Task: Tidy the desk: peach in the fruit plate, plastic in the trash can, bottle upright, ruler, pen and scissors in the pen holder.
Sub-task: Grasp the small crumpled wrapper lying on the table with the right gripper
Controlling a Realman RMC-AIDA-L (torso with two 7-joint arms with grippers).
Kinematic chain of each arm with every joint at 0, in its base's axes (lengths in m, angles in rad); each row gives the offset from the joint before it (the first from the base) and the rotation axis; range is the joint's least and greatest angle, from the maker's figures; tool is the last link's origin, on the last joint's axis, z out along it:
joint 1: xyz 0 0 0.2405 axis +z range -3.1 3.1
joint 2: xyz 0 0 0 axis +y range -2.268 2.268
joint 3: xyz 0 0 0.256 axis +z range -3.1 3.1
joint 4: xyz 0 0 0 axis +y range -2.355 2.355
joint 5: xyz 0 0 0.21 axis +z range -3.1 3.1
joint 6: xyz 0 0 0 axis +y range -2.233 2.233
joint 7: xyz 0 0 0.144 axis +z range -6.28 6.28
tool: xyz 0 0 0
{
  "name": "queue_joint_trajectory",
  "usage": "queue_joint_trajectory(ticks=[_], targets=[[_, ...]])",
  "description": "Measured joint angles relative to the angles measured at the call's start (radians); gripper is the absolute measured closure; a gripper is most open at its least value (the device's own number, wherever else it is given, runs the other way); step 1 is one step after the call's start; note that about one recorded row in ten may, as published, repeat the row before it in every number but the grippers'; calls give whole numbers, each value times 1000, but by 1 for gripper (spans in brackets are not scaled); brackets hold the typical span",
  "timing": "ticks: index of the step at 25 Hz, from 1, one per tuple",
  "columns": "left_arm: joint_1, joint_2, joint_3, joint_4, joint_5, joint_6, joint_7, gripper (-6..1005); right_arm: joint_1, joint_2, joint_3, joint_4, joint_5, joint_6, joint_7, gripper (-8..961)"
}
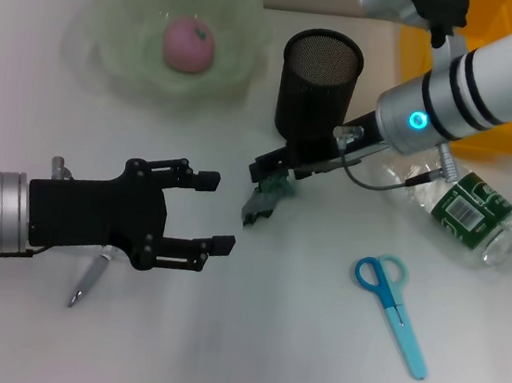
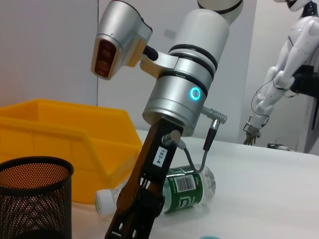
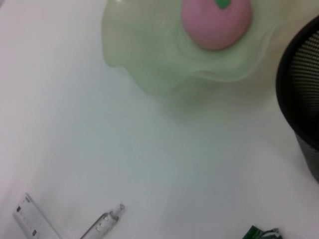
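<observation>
Left gripper hovering over the desk, fingers spread wide, gripping nothing. Pen lying just beneath its wrist. Right gripper reaching down beside the pen holder, opening impossible to judge. Behind its arm, bottle lying on its side. Scissors resting nearer, well apart. Peach sitting in the fruit plate, beyond the left fingertips.

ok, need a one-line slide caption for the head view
Peach sits in fruit plate; open left gripper hovers above pen; bottle lying, scissors loose.
</observation>
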Motion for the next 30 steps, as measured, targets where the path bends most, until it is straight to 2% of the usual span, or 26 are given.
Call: queue_joint_trajectory(ticks=[11, 17, 30], targets=[[4, -1, 0, -1, 0, -1, 4, 199, 0, 0, -33, 47, 28, 63, -6, 165], [1, -2, 0, -1, 0, -1, 5, 199, -1, 1, -85, 58, 61, 89, -7, 166], [2, -4, -3, -1, 0, -2, 22, 199, -1, 1, -92, 58, 68, 99, -8, 168]])
